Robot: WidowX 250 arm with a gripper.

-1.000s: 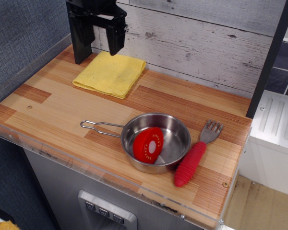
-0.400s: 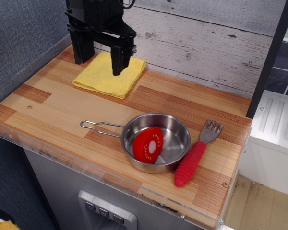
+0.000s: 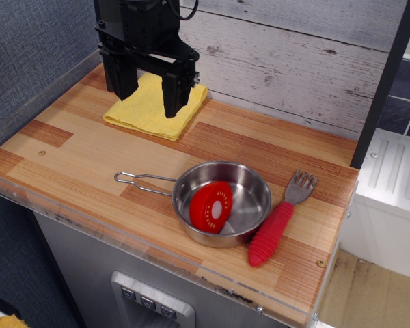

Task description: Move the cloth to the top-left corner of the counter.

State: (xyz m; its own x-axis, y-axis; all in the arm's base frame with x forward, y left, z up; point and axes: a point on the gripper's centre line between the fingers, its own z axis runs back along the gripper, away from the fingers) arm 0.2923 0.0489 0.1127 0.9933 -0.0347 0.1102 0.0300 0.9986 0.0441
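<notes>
Nearly There: Cloth by the Back Wall

Already the cloth (image 3: 152, 108) lay flat at the counter's (image 3: 75, 160) far left, by the wall. Over it hung the gripper (image 3: 147, 92), fingers spread, one at either side. A good nudge probably needed firm downward pressure. Pan (image 3: 222, 203) and fork (image 3: 279, 222) sat side by side.

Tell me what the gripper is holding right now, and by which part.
Nothing is held. The gripper stands open above the yellow cloth, one finger toward each side of it; the cloth lies flat on the counter.
</notes>
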